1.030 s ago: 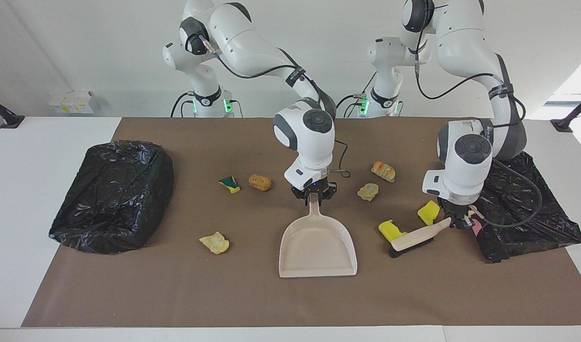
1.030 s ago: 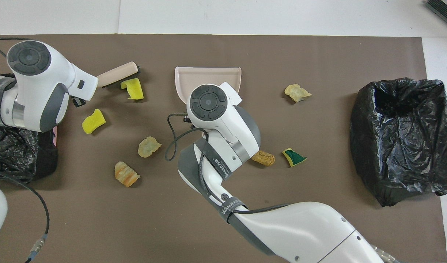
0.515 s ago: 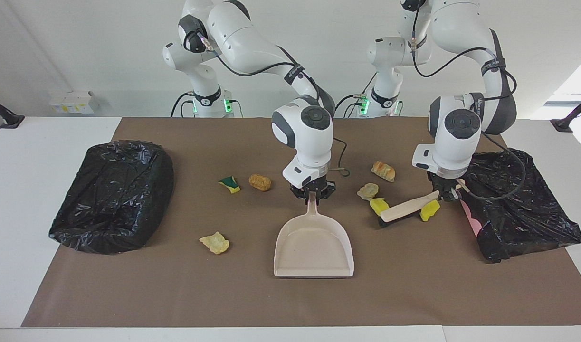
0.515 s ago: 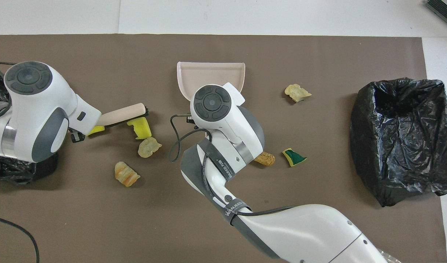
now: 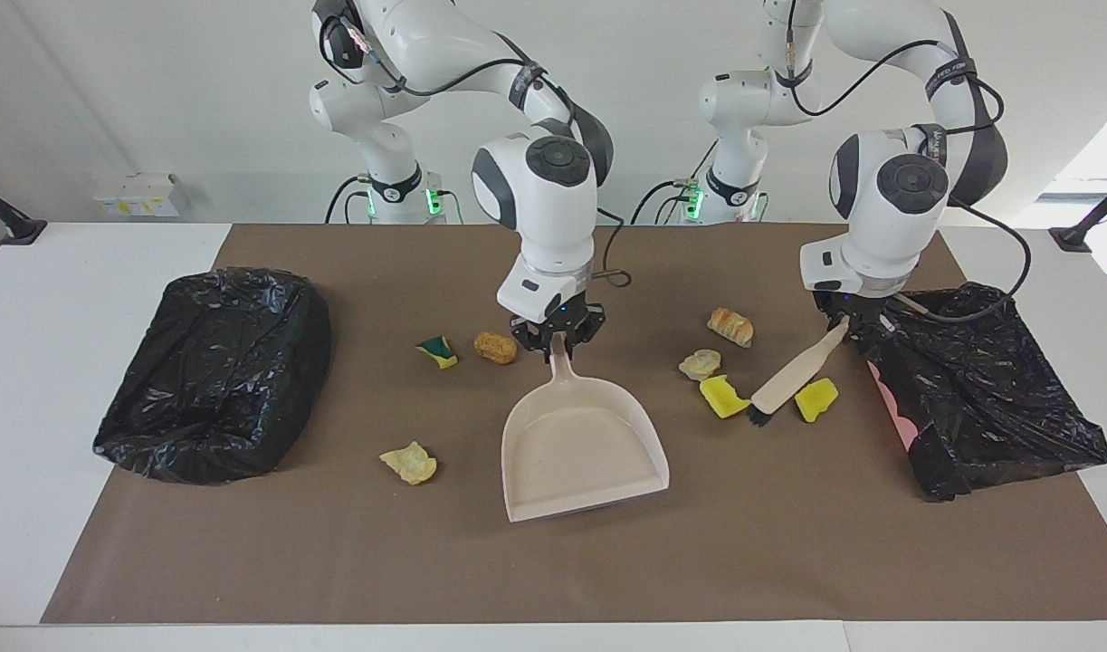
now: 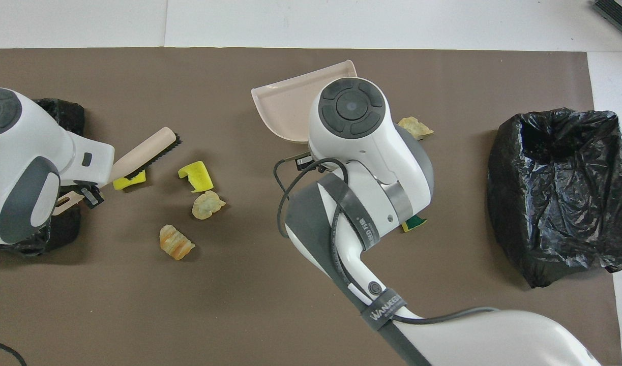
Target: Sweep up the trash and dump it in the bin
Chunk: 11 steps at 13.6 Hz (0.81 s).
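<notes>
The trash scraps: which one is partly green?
The sponge bit beside the brown lump, toward the right arm's end of the table: its top is dark green. The other scraps are plain yellow, tan or brown.

The brush (image 5: 793, 378) now tilts steeply with bristles between two yellow sponge chunks (image 5: 723, 396); the dustpan (image 5: 582, 446) is turned and lifted.

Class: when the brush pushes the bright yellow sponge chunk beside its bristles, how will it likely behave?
The bright yellow sponge chunk looks porous, so probably light and squashy. Its irregular, blocky shape suggests tumbling or sliding, not rolling. The beige brush could flick it sideways.
</notes>
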### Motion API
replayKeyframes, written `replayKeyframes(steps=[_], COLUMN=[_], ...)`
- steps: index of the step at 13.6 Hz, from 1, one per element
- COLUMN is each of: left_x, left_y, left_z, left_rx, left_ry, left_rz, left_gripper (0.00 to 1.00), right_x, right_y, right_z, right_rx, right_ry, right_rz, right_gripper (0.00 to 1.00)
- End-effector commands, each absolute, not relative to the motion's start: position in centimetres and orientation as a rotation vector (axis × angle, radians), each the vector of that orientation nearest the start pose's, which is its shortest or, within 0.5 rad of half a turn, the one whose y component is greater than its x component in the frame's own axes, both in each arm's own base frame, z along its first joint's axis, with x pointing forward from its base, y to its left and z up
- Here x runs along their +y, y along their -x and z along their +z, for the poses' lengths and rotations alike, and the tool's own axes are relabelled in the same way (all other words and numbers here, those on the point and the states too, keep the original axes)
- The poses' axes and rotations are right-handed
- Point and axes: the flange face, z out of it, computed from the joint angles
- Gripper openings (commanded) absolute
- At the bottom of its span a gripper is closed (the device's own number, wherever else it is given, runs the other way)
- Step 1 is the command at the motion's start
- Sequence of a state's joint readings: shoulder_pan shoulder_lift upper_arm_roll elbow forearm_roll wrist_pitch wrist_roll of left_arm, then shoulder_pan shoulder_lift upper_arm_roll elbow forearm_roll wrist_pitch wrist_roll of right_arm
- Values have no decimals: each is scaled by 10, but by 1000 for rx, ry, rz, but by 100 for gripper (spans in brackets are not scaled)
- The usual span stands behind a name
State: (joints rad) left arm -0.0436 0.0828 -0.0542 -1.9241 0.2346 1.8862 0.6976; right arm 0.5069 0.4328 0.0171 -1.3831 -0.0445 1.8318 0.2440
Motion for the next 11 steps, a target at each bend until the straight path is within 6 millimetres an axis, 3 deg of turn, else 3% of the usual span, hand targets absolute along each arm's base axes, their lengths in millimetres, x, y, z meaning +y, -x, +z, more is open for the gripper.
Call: replayKeyframes(steps=[1, 4, 7, 11], left_x=[12, 20, 18, 7], left_y=[-541, -512, -489, -477], left_z=[434, 414, 394, 376], left_rx=[933, 539, 306, 69], left_ry=[2817, 2908, 2933, 2935], left_rz=[268, 256, 267, 257], left_gripper=[0, 0, 0, 0], right_x=[307, 282, 271, 264], right_y=[-591, -579, -562, -539], right_z=[474, 462, 449, 432], right_rx=[-738, -1123, -1505, -1765], right_ry=[3111, 2991, 2791, 2626], right_rz=[121, 267, 312, 300], right_gripper=[0, 0, 0, 0])
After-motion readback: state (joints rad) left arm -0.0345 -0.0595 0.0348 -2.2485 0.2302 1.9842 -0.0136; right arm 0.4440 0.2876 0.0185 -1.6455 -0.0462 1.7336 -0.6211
